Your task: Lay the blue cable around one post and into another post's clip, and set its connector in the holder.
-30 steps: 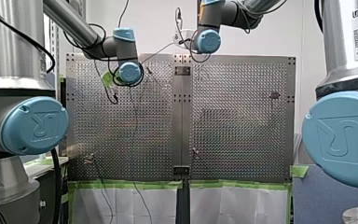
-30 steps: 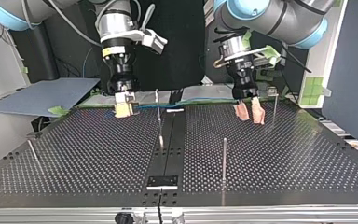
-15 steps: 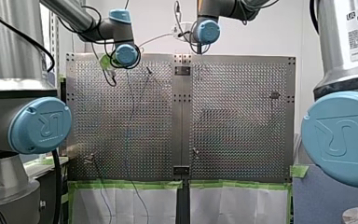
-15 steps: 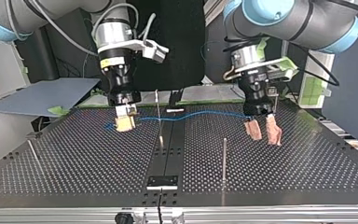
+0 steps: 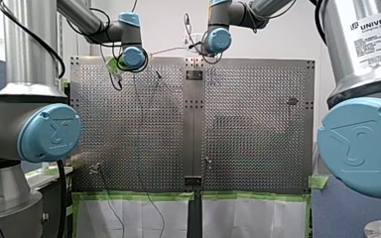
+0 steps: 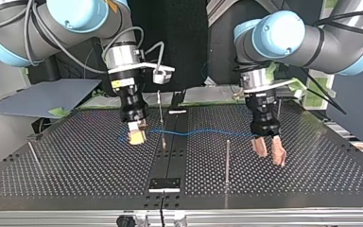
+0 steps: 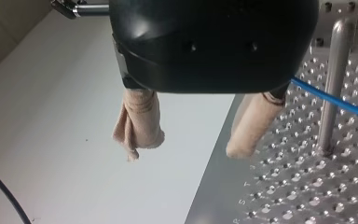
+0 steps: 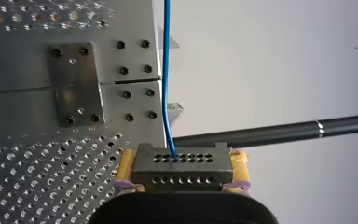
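Now | right gripper [image 6: 137,137] grips connector [image 8: 182,167] | blue cable [image 6: 203,132] spans top view sideways

Thin blue cable [image 6: 208,132], slightly wavy, running level, ending in dark perforated connector [image 8: 182,167]

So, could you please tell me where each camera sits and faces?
Front: behind, facing over the table; my left arm, my right arm.
Top: across the table, facing back; left gripper, right gripper.
Left wrist: on my left arm, along its gripper.
Right wrist: on my right arm, along its gripper, holding the connector.
Top and wrists share the blue cable.
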{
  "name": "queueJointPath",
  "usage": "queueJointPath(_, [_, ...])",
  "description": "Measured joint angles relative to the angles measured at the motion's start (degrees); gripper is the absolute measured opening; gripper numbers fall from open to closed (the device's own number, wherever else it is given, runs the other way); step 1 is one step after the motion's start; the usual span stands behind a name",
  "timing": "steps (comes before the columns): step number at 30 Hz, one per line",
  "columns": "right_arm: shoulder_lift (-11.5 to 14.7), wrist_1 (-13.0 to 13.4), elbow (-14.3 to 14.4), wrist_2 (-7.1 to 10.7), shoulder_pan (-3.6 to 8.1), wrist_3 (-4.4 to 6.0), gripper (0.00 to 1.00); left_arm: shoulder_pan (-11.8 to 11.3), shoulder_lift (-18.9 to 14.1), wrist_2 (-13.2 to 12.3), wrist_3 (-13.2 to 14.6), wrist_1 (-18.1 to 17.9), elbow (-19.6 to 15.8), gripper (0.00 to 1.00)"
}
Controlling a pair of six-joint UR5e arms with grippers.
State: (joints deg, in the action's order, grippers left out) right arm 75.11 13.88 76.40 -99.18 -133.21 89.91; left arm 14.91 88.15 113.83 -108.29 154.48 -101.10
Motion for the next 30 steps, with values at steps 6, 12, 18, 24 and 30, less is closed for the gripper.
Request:
queueJointPath(6, [-1.4,-3.1,-3.1,0.47,0.81,-0.12,0.01,-2.1,1.8,-3.0,-0.2,3.0,3.0,1.0])
queueJointPath(12, [-2.5,-6.3,-6.3,0.62,1.46,-0.16,0.01,-2.7,4.1,-5.5,-1.1,6.2,6.2,1.0])
queueJointPath(18, [-3.4,-9.1,-9.5,0.84,2.2,-0.15,0.01,-3.1,6.4,-7.5,-1.6,9.6,9.6,1.0])
queueJointPath(24, [-4.6,-9.6,-10.8,1.04,2.8,-0.15,0.01,-3.3,7.6,-8.3,-1.6,13.2,13.2,1.0])
queueJointPath(30, [-5.4,-9.5,-11.0,1.09,3.47,-0.16,0.01,-3.4,8.8,-9.5,-0.6,16.1,16.1,1.0])
